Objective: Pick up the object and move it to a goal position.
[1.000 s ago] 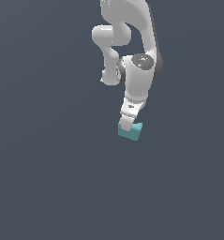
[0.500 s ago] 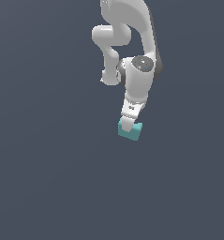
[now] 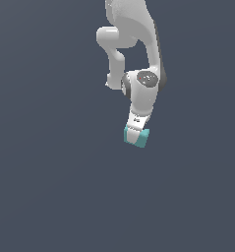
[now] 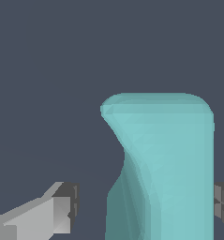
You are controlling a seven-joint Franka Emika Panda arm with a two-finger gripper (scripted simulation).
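A small move separates this moment from the earlier exterior pictures, so note first that the arm (image 3: 138,59) and the gripper (image 3: 134,132) sit lower in the exterior view than they did a second ago and half a second ago, while the teal block sits at the same spot; any shift of the block is too slight for you to read.

You will find the block at the tip of the gripper, below the white wrist and against the plain dark grey ground (image 3: 50,187). Whether it rests on that ground or hangs clear of it cannot be told from either view.

Regarding its attitude: in the exterior view the block looks squat and slightly tilted, its upper face sloping down toward the exterior view's right. In the wrist view the teal block (image 4: 165,168) runs away from the camera as a tall rounded slab, one side pinched inward, so its long axis lies roughly along the line of the fingers.

You can see one grey finger (image 4: 43,218) standing apart from the block with a gap between them, and the other finger (image 4: 223,200) just at the block's far edge. Contact there is unclear, so the grip state cannot be told.
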